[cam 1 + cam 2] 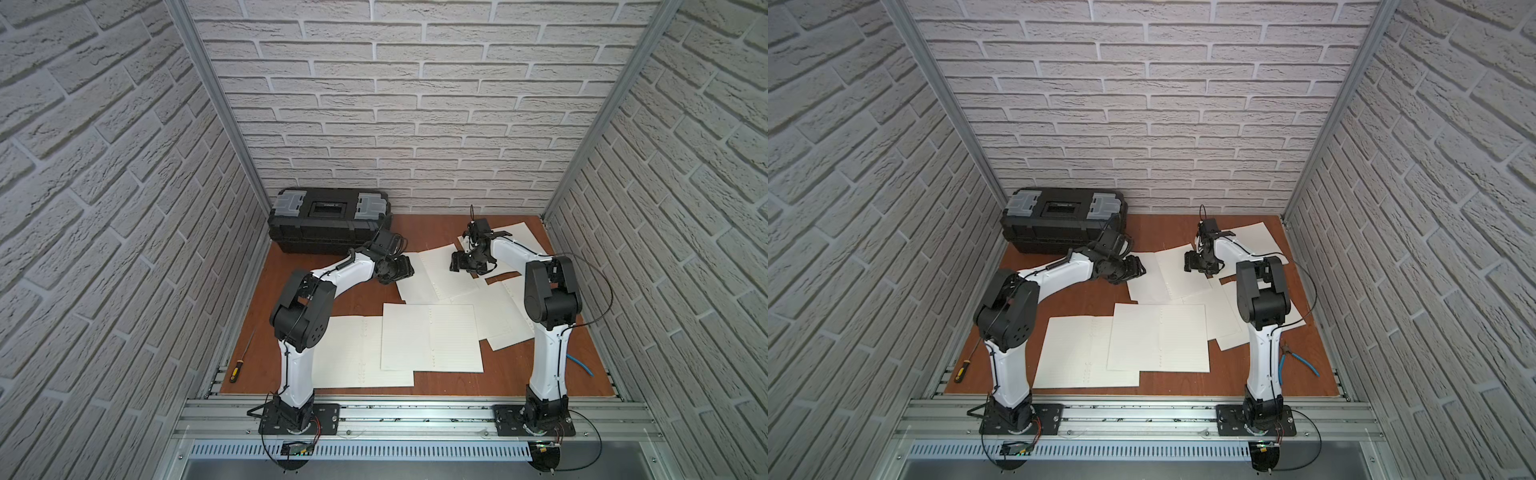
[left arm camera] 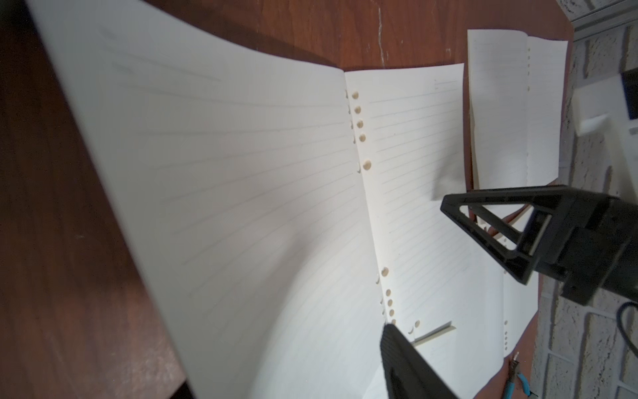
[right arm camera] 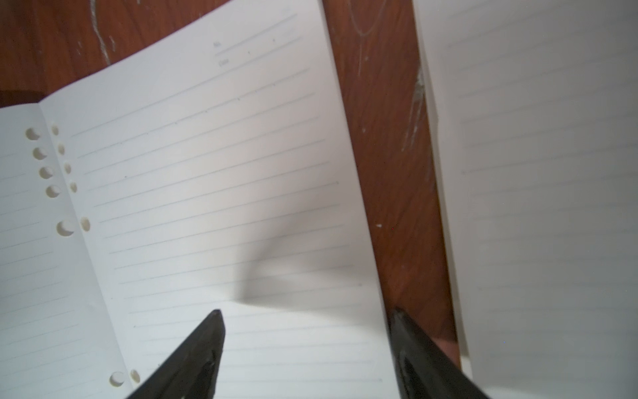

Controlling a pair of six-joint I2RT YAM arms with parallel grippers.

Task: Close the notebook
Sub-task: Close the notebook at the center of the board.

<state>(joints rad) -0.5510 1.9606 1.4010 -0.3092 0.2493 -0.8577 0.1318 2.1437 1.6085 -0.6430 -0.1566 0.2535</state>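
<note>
**Light paper: take it by the free edge**

The notebook point(image 1: 440, 272) lies open near mid-frame in both top views, toward the back of the desk point(image 1: 361, 303). My left fingers point(image 2: 500, 196) stand apart, holding nothing, beside a page that arches upward. My right fingers point(image 3: 198, 354) are spread astride the opposite page's outer edge. These leaves look thin and floppy (likely to buckle rather than swing over), so I'd pinch several together near the free edge.

The notebook page point(image 3: 214, 179) just ahead of the right end effector point(image 3: 305, 312) bears a faint printed header, seemingly "No." and "Date". The toolbox point(image 1: 328, 232) label is illegible.
</note>
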